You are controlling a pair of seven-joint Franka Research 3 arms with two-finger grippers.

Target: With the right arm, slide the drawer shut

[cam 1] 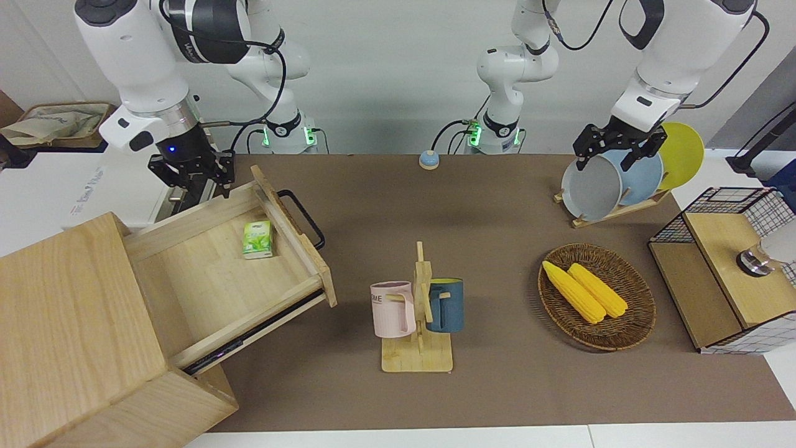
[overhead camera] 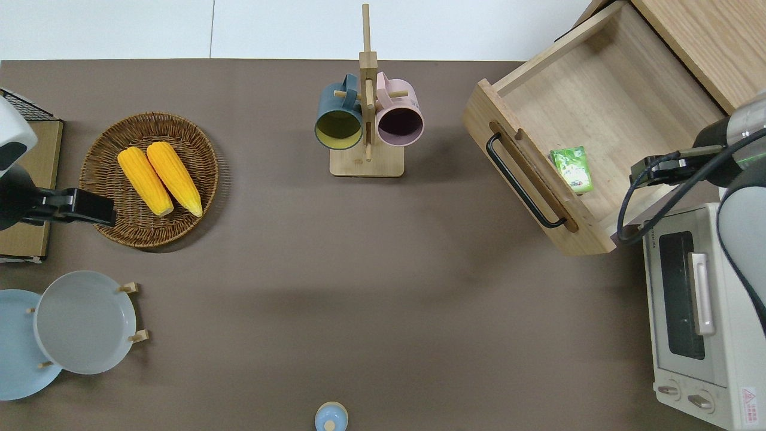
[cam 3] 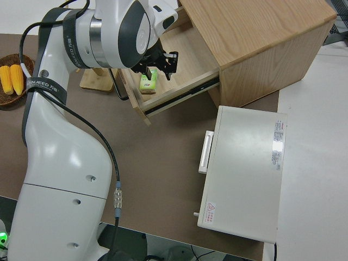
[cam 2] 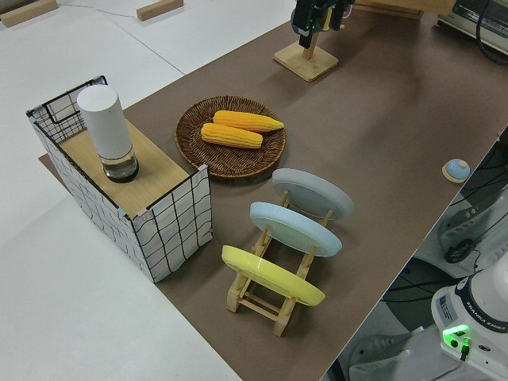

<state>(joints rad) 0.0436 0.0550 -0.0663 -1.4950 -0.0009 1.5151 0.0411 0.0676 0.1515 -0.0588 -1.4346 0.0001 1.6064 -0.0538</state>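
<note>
Two arms: only the right one is working; the left is parked.
Drawer: pulled well out of the cabinet at the right arm's end of the tabletop, at about 2 o'clock in the overhead view. Front panel and black loop handle face the mug rack. Nothing shut yet, as far as I can see.
Inside: small green pack lies flat on the drawer floor, just beside the front panel.
Right gripper: blue wrist light on, hanging over the drawer's side wall nearest the robots, close to the oven. Not touching the handle or front.
Fingers: pointing down, look set fairly narrow w/ nothing between them in the front view; I see no grip on anything.
Step in hand: my read is approach/reposition, pre-push. Gripper is on the wrong side of the front panel for a shove.
Next move needs: I'd bring the gripper round to the outer face of the front panel, about 9 o'clock of where it hangs now in the overhead view, drop to panel height, then push along the runners toward the cabinet, approx 1-2 o'clock.
Watch: drawer sits skewed to the tabletop edge, so the push should follow the drawer's own axis, else it may bind. Keep clear of the handle loop.
</note>
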